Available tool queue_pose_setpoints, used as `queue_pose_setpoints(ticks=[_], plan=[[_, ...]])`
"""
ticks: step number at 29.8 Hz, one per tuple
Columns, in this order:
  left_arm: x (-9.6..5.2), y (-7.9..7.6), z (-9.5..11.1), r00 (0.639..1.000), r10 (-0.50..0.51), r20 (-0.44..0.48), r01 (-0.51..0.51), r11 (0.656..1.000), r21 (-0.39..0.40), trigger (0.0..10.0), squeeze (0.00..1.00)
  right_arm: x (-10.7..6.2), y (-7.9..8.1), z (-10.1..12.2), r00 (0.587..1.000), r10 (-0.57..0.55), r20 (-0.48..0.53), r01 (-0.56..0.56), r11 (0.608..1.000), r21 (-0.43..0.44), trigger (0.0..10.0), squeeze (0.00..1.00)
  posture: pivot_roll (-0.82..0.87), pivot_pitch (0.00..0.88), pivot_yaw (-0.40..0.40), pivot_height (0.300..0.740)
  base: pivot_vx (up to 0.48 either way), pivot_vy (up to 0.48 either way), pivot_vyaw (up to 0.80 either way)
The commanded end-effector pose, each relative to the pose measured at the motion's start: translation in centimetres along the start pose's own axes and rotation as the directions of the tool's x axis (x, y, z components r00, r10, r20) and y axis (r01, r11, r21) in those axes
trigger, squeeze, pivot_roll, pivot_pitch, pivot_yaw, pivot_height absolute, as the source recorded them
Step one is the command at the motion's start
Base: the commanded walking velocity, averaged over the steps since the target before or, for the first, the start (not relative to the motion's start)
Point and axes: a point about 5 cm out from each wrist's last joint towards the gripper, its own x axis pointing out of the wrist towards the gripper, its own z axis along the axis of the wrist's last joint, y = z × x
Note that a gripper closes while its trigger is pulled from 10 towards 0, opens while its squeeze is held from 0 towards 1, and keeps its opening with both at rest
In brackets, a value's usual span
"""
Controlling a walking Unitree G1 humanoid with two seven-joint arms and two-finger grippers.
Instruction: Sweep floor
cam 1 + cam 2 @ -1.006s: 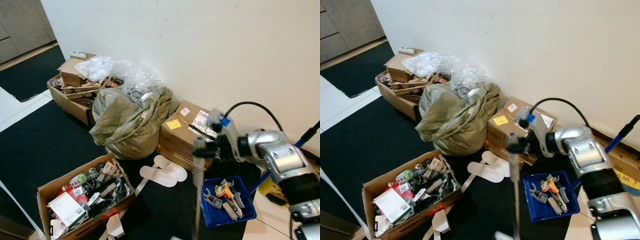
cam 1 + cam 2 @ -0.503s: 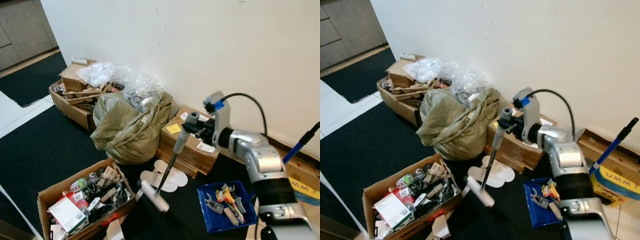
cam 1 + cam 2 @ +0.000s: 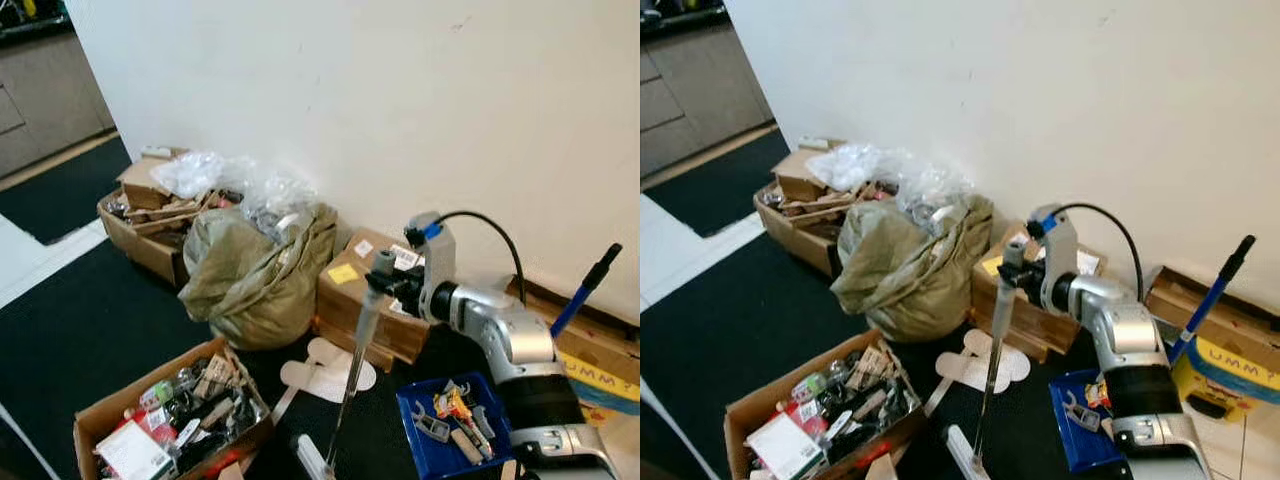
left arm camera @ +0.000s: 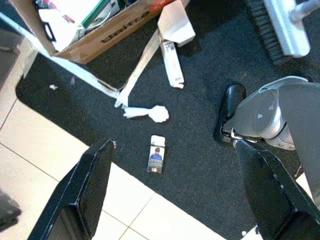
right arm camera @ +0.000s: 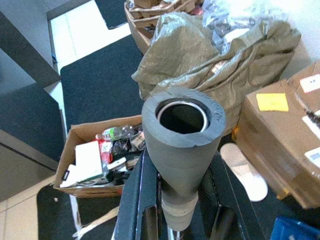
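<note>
Gripping the broom by its grey handle top

Standing nearly upright over the black floor mat [image 3: 90,320], the broom [image 3: 352,370] has its white head [image 4: 285,27] down on the mat beside the open cardboard box of clutter [image 3: 165,420]. The right end effector [image 5: 175,210] is closed around the handle just under its hollow grey cap [image 5: 182,125], both black fingers pressed against the shaft. Behind the broom lie white slippers [image 3: 325,368], a stuffed olive sack [image 3: 255,275] and a brown carton [image 3: 370,295] against the wall. A blue bin of small tools [image 3: 450,425] sits by the right arm. The left end effector [image 4: 170,200] hangs spread wide above the mat edge, over a crumpled paper [image 4: 155,113] and a small card [image 4: 157,155].
</note>
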Motion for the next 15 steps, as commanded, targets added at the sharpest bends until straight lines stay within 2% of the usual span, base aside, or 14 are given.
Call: queue_pose_setpoints(ticks=[1, 2, 4, 9, 10, 11, 13, 14, 15], plan=[[-0.2, 0.7, -0.3, 1.000, 0.018, -0.025, -0.018, 1.000, 0.016, 10.0, 0.00, 0.8, 1.5, -0.3, 0.999, 0.040, 0.007, -0.041, 0.999, 0.016, 10.0, 0.00, -0.07, 0.000, 0.052, 0.740, 0.000, 0.000, 0.00], [-0.2, 0.7, -0.3, 1.000, 0.018, -0.025, -0.018, 1.000, 0.016, 10.0, 0.00, 0.8, 1.5, -0.3, 0.999, 0.040, 0.007, -0.041, 0.999, 0.016, 10.0, 0.00, -0.07, 0.000, 0.052, 0.740, 0.000, 0.000, 0.00], [-0.1, 0.7, 0.0, 1.000, 0.020, -0.023, -0.019, 0.999, 0.028, 10.0, 0.00, 1.6, 2.5, -0.2, 0.997, 0.044, 0.069, -0.049, 0.997, 0.064, 10.0, 0.00, -0.08, 0.000, 0.054, 0.740, 0.000, 0.000, 0.00], [0.0, 0.6, 0.2, 1.000, 0.020, -0.017, -0.020, 0.999, 0.032, 10.0, 0.00, 1.9, 2.6, -0.3, 0.996, 0.018, 0.091, -0.026, 0.996, 0.089, 10.0, 0.00, -0.09, 0.000, 0.052, 0.740, 0.000, 0.000, 0.00], [0.0, 0.6, 0.4, 1.000, 0.020, -0.008, -0.019, 0.999, 0.033, 10.0, 0.00, 2.1, 2.5, -0.7, 0.996, -0.024, 0.085, 0.015, 0.995, 0.097, 10.0, 0.00, -0.10, 0.000, 0.051, 0.740, 0.000, 0.000, 0.00], [0.1, 0.5, 0.5, 1.000, 0.020, -0.002, -0.020, 0.999, 0.033, 10.0, 0.00, 2.1, 2.2, -1.1, 0.995, -0.077, 0.061, 0.074, 0.996, 0.045, 10.0, 0.00, -0.10, 0.000, 0.049, 0.740, 0.000, 0.000, 0.00], [0.1, 0.5, 0.5, 1.000, 0.020, -0.002, -0.020, 0.999, 0.033, 10.0, 0.00, 2.1, 2.2, -1.1, 0.995, -0.077, 0.061, 0.074, 0.996, 0.045, 10.0, 0.00, -0.10, 0.000, 0.049, 0.740, 0.000, 0.000, 0.00], [0.1, 0.5, 0.6, 1.000, 0.021, 0.003, -0.021, 0.999, 0.033, 10.0, 0.00, 2.1, 1.8, -1.5, 0.990, -0.131, 0.045, 0.132, 0.991, -0.026, 10.0, 0.00, -0.12, 0.000, 0.045, 0.740, 0.000, 0.000, 0.00], [0.1, 0.5, 0.6, 1.000, 0.021, 0.003, -0.021, 0.999, 0.033, 10.0, 0.00, 2.1, 1.8, -1.5, 0.990, -0.131, 0.045, 0.132, 0.991, -0.026, 10.0, 0.00, -0.12, 0.000, 0.045, 0.740, 0.000, 0.000, 0.00]])
